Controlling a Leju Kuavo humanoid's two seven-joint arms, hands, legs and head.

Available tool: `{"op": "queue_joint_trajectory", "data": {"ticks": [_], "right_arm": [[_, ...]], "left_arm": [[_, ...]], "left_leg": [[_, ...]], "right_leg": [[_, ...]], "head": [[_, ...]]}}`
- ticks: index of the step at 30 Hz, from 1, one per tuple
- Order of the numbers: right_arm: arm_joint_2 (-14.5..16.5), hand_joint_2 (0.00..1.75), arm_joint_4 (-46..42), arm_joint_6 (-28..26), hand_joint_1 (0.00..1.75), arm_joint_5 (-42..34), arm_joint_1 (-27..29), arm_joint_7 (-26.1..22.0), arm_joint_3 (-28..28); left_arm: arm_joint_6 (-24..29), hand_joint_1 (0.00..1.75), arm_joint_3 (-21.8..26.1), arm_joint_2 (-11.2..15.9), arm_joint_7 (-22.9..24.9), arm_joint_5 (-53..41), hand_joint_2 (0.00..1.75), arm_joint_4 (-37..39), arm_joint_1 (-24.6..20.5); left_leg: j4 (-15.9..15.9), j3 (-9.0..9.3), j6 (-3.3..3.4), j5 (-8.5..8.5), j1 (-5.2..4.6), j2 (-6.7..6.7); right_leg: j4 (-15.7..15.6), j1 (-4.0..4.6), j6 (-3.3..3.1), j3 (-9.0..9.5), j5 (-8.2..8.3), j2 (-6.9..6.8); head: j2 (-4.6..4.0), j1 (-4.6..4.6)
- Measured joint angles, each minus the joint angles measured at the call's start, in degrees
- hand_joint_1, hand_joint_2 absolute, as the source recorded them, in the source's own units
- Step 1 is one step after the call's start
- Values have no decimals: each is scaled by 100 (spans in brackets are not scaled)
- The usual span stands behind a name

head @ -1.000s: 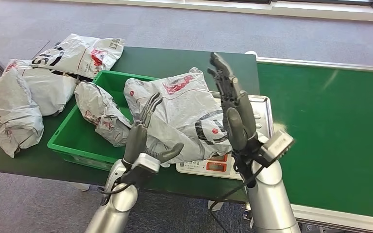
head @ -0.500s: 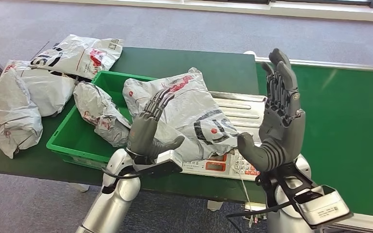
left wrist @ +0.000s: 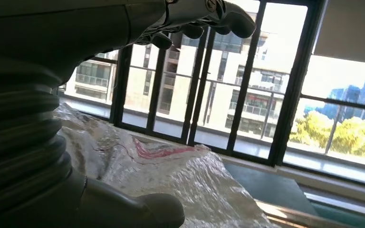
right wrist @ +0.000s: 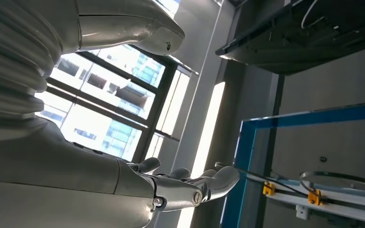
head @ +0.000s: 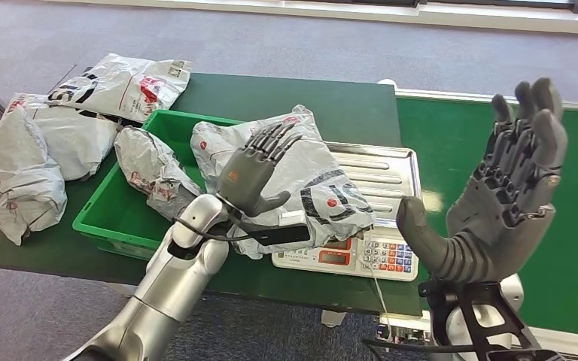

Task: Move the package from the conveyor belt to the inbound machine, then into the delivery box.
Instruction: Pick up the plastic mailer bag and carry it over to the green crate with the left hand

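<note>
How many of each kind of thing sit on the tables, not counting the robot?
Packages: 5 —
Green bin: 1
Scale: 1
Total: 7

Bench (head: 286,98): dark green top, standing on grey carpet beside the conveyor belt (head: 459,150).
Left end: three grey packages (head: 15,165) lie directly on the bench, bunched together, one overhanging the far edge.
Middle: a green delivery box (head: 113,218) sits at the near edge.
Right end: the inbound machine (head: 380,195), a scale with a steel tray and keypad, just beside the box.
</note>
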Motion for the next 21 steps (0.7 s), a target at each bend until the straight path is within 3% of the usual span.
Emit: {"op": "queue_joint_trajectory", "data": {"ticks": [7, 12, 21], "right_arm": [[-92, 175, -129, -200, 0, -34, 10, 47, -2], [-159, 175, -110, -287, 0, -78, 4, 31, -2], [-252, 175, -71, -444, 0, -199, -25, 43, 0]], "left_arm": [[-1411, 0, -735, 101, -641, 375, 175, 1654, -1069], [-1504, 0, -1087, 146, -782, 531, 175, 2350, -1406], [-1771, 0, -1482, 268, -793, 855, 175, 2751, -1623]], "left_leg": [[0, 0, -1, 3, 0, 2], [0, -2, -2, 3, 0, 1], [-1, -3, -2, 2, 1, 1]], "right_leg": [[0, 0, 0, 1, 5, 6], [1, 0, -1, 0, 4, 7], [1, 0, -1, 0, 3, 7]], "head": [[0, 1], [0, 0], [0, 1]]}}
